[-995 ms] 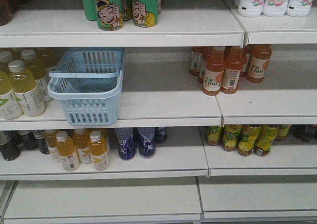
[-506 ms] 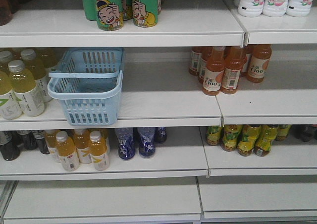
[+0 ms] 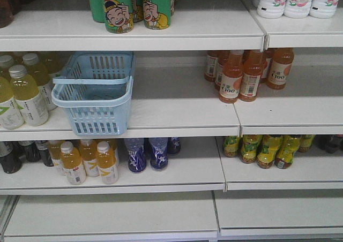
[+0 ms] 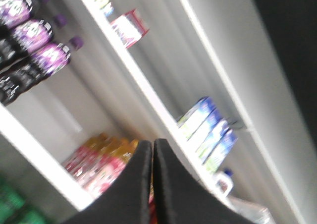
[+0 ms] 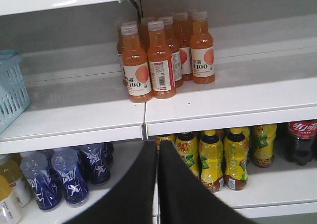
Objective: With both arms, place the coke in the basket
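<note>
My left gripper [image 4: 152, 143] and right gripper [image 5: 158, 144] both have their jaws pressed together on nothing. The red coke shows at the right edge of my right wrist view, so I judge the step in hand is spreading the jaws before reaching. The basket [image 3: 96, 121] stands on the middle shelf [image 3: 182, 111], well apart from the orange bottles [image 3: 238, 76], with bare shelf between them.
</note>
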`<state>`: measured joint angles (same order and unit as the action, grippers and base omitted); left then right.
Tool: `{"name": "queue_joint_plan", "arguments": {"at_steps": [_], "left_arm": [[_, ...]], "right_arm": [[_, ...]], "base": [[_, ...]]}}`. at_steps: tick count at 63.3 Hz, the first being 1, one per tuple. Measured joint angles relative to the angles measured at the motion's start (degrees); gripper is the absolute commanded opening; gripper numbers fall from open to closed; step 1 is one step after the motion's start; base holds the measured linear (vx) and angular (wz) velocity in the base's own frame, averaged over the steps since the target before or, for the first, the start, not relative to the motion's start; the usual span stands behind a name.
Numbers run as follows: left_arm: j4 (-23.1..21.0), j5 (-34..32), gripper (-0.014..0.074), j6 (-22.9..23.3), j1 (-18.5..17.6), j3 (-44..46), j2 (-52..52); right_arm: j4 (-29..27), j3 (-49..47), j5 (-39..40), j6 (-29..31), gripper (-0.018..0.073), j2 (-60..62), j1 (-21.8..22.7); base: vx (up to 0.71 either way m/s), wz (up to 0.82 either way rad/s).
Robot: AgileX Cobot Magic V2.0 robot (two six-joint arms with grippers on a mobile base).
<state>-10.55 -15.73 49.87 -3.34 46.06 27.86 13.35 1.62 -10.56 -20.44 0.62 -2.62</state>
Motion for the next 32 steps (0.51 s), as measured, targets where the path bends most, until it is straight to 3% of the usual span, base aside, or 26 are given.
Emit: {"name": "queue_joint_plan", "arguments": {"at_steps": [14, 26, 32], "left_arm": [[3.7, 5.8, -0.0006, 1.4, 0.0, 0.0, 14.1], [14.6, 7.4, -0.0008, 1.4, 0.0, -0.1, 26.4], [17.4, 7.4, -0.0008, 2.6, -0.4, -0.1, 31.2]], "right_arm": [[0.0, 0.0, 0.0, 0.0, -0.0004, 0.0, 0.0], [0.0, 0.0, 0.0, 0.0, -0.0004, 0.0, 0.0], [0.0, 0.0, 0.0, 0.0, -0.0004, 0.0, 0.0]], "base": [[0.0, 0.0], [0.0, 0.0], [0.0, 0.0]]}}
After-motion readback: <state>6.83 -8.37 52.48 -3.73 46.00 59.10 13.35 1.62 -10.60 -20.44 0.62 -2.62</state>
